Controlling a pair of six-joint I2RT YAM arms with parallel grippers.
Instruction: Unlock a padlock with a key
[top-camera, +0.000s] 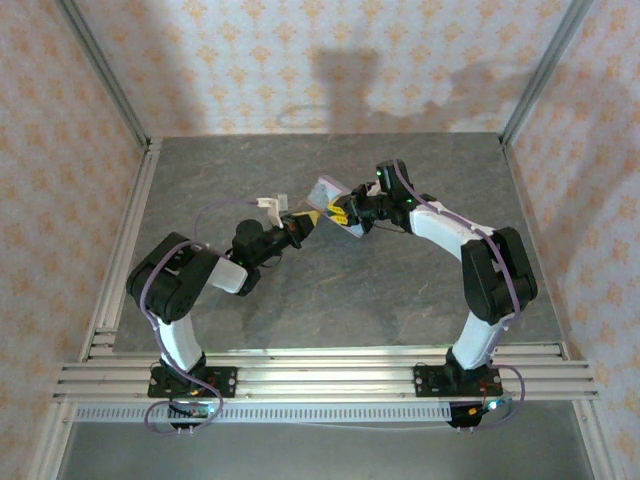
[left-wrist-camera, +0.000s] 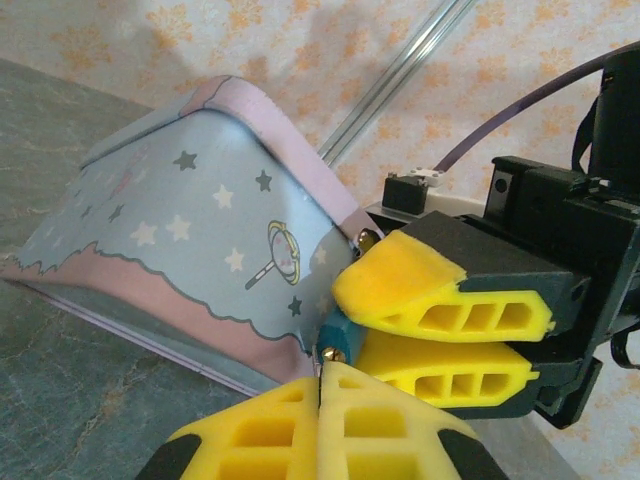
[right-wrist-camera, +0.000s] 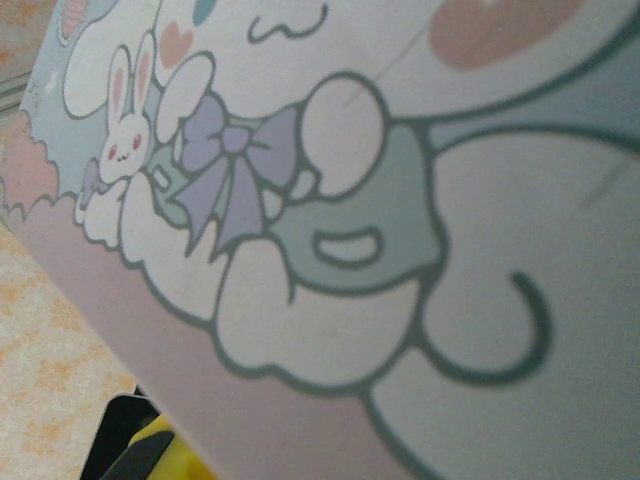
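A tiny dark teal padlock (left-wrist-camera: 341, 333) with a brass keyhole end hangs at the corner of a pale blue-and-pink cartoon tin (left-wrist-camera: 190, 240), which is tilted up off the table. My right gripper (left-wrist-camera: 352, 322) is shut on the padlock, one yellow finger above it and one below. My left gripper (left-wrist-camera: 320, 388) comes in from below with its fingers pressed together. A thin metal sliver of the key (left-wrist-camera: 316, 359) pokes out at the brass end; the rest of the key is hidden. From above, the left gripper (top-camera: 303, 222) and right gripper (top-camera: 345, 213) meet at the tin (top-camera: 328, 192). The tin's lid (right-wrist-camera: 350, 200) is very close to the right wrist camera.
Both arms reach over the grey stone-patterned table (top-camera: 330, 290). Aluminium rails (top-camera: 125, 250) run along the left edge and the near edge. Patterned walls close off the back and both sides.
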